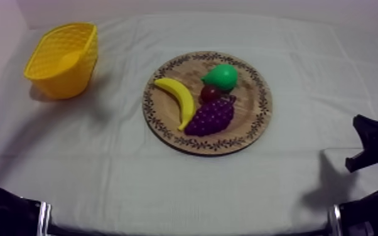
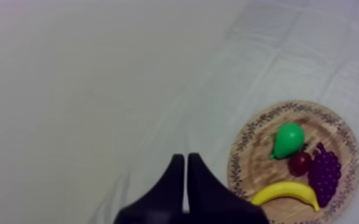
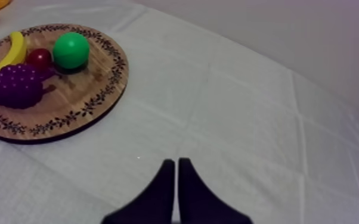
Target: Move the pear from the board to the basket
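The green pear (image 1: 221, 75) lies at the far side of the round wooden board (image 1: 262, 103) in the middle of the table, touching the small red fruit (image 1: 211, 93). The yellow basket (image 1: 63, 58) stands at the far left, tilted, with nothing in it. My left gripper (image 2: 186, 162) is shut on nothing, well short of the board (image 2: 237, 161) and pear (image 2: 289, 140). My right gripper (image 3: 176, 164) is shut too, over bare cloth, with the pear (image 3: 71, 50) far ahead of it on the board (image 3: 107, 89).
A banana (image 1: 178, 100) and a bunch of grapes (image 1: 211, 117) share the board with the pear. My right arm (image 1: 373, 147) sits low at the table's right edge and my left arm (image 1: 3, 213) at the lower left corner. Open cloth lies between board and basket.
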Motion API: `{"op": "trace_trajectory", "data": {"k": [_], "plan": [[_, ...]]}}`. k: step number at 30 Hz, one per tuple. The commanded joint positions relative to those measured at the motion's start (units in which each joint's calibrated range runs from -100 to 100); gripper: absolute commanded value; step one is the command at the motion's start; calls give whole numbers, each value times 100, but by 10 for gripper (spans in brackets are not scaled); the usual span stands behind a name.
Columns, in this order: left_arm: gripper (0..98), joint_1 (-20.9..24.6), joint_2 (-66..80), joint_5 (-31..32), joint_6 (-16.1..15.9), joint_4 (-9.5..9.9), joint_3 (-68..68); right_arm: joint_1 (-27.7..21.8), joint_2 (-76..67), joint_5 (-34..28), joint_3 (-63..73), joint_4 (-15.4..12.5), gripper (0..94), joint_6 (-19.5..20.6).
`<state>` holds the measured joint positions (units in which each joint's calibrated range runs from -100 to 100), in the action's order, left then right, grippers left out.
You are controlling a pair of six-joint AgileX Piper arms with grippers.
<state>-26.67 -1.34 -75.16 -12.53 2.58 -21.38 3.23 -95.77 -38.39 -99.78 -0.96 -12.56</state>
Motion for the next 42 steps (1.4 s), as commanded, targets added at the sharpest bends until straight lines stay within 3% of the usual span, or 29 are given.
{"op": "trace_trajectory", "data": {"k": [1, 8, 14, 21, 29, 34, 42], "plan": [[0, -154, -600, -74, -78, -51, -349, -1, 2, 0, 0, 1, 3, -2], [0, -471, -1714, -485, -299, -88, -954, -1, 2, 0, 0, 1, 3, -2], [18, -740, -2570, -654, -365, 109, -1365, -1, 2, 0, 0, 1, 3, -2], [335, -930, -3292, -777, -430, 225, -1695, -1, 2, 0, 0, 1, 3, -2], [821, -940, -3749, -936, -422, 226, -1848, -1, 2, 0, 0, 1, 3, -2], [929, -961, -4057, -965, -395, 207, -2015, -1, 2, 0, 0, 1, 3, -2], [956, -982, -4734, -978, -400, 122, -2316, -1, 2, 0, 0, 1, 3, -2]]}}
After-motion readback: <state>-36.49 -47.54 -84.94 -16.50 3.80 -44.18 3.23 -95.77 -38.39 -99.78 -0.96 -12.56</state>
